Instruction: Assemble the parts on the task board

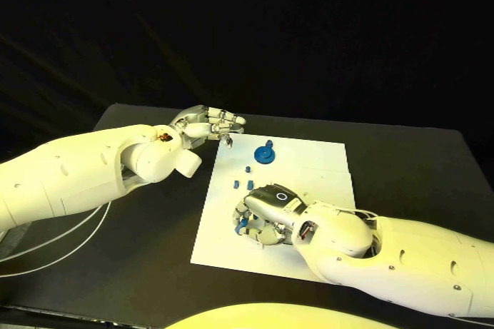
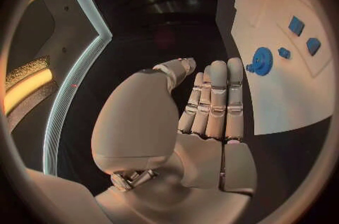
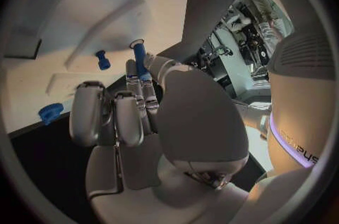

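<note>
1. Over the near half of the white board (image 1: 324, 158), right hand (image 1: 270, 213) pinches a slim blue peg (image 3: 139, 58) upright between thumb and fingers, clamped on it.
2. Best kept vertical and lowered slowly, lined up over its hole before any push; exact hole not clear from here.
3. Close beside the fingertips, a second small blue peg (image 3: 103, 60) on the board; easy to knock.
4. Toward the far end, blue gear (image 1: 265, 154) on the board, well apart from the work.
5. Off the far left corner, left hand (image 1: 209, 123) hovers with fingers straight and close together, holding nothing.
</note>
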Controlling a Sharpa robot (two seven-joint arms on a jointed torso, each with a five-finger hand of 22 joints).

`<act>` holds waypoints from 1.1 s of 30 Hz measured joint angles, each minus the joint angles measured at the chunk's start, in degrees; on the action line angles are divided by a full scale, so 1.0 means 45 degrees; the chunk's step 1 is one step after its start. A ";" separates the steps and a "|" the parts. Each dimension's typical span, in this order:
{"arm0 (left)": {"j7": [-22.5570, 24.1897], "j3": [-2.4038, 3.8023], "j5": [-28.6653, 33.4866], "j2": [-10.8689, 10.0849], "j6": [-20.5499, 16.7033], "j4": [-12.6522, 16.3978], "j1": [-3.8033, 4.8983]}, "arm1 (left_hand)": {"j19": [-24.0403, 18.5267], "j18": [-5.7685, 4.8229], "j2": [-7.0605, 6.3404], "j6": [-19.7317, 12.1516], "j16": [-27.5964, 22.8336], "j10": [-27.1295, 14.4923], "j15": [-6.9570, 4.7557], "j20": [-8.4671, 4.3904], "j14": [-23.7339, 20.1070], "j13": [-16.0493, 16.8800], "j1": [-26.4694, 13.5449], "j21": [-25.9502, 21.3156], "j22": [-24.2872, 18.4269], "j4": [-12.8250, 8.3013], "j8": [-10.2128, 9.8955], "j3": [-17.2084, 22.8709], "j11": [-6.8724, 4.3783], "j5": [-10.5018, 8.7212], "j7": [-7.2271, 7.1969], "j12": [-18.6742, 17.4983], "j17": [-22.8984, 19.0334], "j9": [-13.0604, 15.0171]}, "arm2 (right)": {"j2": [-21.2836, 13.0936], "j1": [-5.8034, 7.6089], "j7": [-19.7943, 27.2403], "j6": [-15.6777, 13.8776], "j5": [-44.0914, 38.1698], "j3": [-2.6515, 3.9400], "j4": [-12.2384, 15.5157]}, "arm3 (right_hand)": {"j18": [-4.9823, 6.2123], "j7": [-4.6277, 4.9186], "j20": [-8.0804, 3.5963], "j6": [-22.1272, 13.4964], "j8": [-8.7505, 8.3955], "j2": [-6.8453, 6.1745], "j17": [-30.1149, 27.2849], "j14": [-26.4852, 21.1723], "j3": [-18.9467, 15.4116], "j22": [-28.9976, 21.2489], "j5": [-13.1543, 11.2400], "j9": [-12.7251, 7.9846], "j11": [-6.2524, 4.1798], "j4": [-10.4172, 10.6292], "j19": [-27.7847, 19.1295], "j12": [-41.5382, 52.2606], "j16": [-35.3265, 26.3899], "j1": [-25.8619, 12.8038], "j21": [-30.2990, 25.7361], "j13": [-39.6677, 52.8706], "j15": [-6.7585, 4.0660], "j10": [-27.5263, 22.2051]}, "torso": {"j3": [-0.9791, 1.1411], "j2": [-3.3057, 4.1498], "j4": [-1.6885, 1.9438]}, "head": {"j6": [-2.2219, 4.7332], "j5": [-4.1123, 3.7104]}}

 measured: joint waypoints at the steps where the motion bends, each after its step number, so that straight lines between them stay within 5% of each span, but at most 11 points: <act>1: -0.0004 0.0000 0.0000 0.0001 0.0001 -0.0001 0.0000 | 0.0000 0.0000 0.0000 0.0000 0.0000 -0.0024 0.0000 0.0000 0.0000 0.0000 0.0000 0.0000 -0.0014 0.0033 0.0036 -0.0033 -0.0023 0.0000 0.0000 0.0000 -0.0013 0.0000 | 0.0000 0.0004 0.0000 0.0029 -0.0006 0.0003 0.0002 | 0.0001 -0.0012 0.0000 -0.0012 0.0000 0.0000 0.0000 0.0000 0.0000 0.0000 0.0000 0.0001 0.0000 0.0000 0.0000 0.0000 0.0000 0.0000 0.0000 0.0000 0.0000 0.0001 | -0.0004 0.0001 0.0000 | -0.0005 -0.0004; 33: -0.0093 -0.0005 -0.0001 -0.0034 0.0020 -0.0007 -0.0001 | 0.0000 0.0000 0.0000 -0.0045 0.0000 -0.0042 0.0000 -0.0001 0.0000 0.0001 0.0000 -0.0049 -0.0029 0.0070 0.0036 0.0005 -0.0043 0.0000 -0.0045 0.0049 -0.0012 0.0000 | -0.0076 -0.0005 -0.0371 0.0541 -0.0286 -0.0012 0.0124 | 0.0002 0.0013 0.0000 0.0012 0.0016 0.0045 -0.0100 -0.0023 0.0279 -0.0005 -0.0040 0.0070 0.0043 -0.0354 0.0000 0.0000 -0.0001 -0.0136 -0.0051 0.0019 -0.0023 0.0044 | -0.0018 -0.0004 0.0009 | -0.0082 0.0010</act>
